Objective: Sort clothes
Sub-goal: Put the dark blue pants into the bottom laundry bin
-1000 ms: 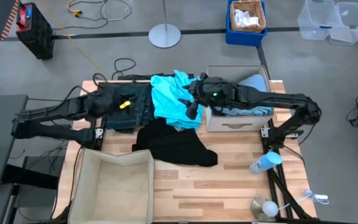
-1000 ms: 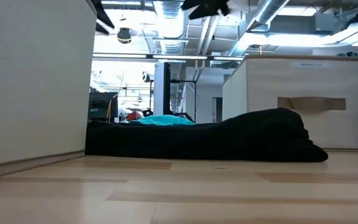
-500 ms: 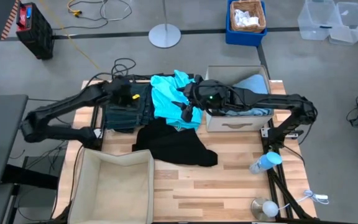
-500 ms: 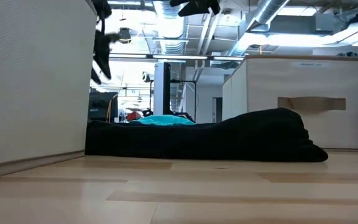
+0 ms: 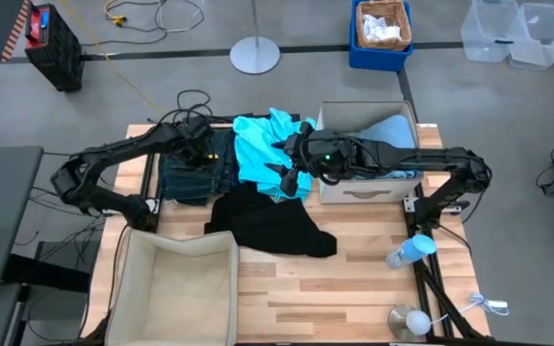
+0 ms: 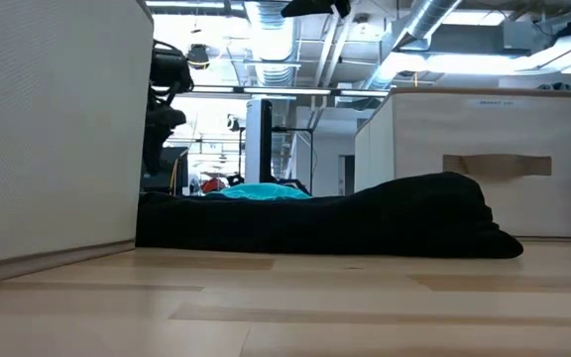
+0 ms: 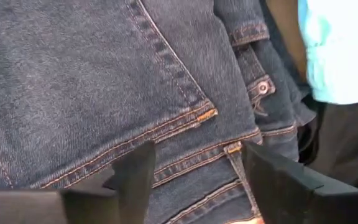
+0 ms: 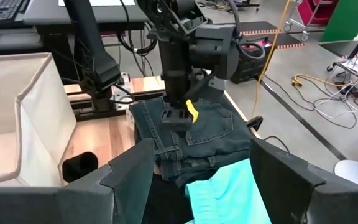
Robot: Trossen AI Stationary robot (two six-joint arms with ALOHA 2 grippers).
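No brand or writing can be read on the clothes. The left gripper (image 7: 191,180) is spread apart just above the dark jeans (image 5: 195,173) at the back of the surface (image 5: 354,288). The right gripper (image 5: 289,173) hangs released over the turquoise garment (image 5: 258,154). The black garment (image 5: 272,226) lies in front of both. A pale blue garment (image 5: 392,130) lies in the beige bin (image 5: 368,190).

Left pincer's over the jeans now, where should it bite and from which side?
Likely the folded waistband edge of the jeans, straight down from above: the left pincer hangs open over them, they lie flat, and the stitched band is the thickest ridge to pinch.
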